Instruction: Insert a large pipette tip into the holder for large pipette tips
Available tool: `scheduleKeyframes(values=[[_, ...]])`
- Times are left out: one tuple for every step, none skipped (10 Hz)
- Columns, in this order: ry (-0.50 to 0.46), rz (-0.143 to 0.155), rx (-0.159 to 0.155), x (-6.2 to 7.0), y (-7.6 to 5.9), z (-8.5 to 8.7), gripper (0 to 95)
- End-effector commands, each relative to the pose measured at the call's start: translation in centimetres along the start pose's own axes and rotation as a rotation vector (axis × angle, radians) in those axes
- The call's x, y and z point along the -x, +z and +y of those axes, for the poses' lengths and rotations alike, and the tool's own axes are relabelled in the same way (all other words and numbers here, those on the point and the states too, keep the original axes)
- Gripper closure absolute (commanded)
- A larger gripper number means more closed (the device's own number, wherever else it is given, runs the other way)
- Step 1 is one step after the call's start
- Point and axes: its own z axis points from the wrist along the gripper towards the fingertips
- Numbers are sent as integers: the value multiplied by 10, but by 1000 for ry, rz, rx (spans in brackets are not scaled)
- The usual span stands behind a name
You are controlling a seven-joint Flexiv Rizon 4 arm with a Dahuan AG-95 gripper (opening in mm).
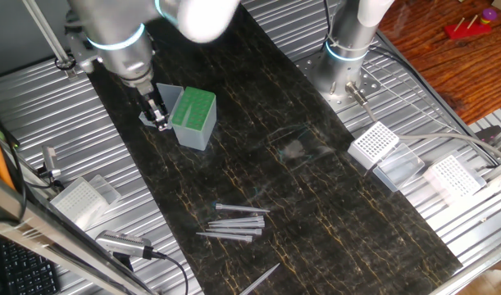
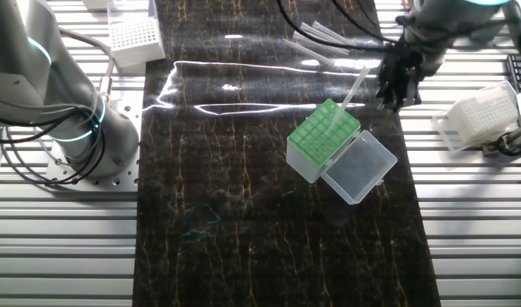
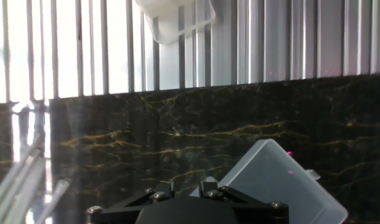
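the table [image 1: 86, 106] was ribbed grey metal with a dark marbled mat [image 1: 316, 213] running diagonally across the middle of the frame. on the mat, toward the upper left, stood the holder for large pipette tips [image 1: 193, 117], its clear lid [image 2: 359, 165] hinged open and lying flat beside it. low in the centre of the mat a loose cluster of spare tips [image 1: 234, 223] lay side by side, touching. off the mat, on the ribbed metal, white-grid racks [image 1: 375, 145] sat at the right edge, and another one [image 1: 76, 199] at the lower left.
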Motion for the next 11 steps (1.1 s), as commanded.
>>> scheduleKeyframes(values=[[-150, 39, -160, 2, 1, -1, 760], [-141, 38, -160, 2, 1, -1, 760], [-133, 35, -156, 2, 1, -1, 760], [-128, 31, -149, 2, 1, -1, 760], [-121, 29, -144, 2, 1, -1, 760], [-91, 24, -118, 2, 1, -1, 760], [-66, 15, -68, 3, 2, -2, 950], [-53, 8, -27, 6, 4, -4, 950], [-57, 9, -29, 9, 6, -7, 950], [-53, 8, -26, 12, 8, -9, 950], [-53, 6, -10, 18, 12, -12, 950]])
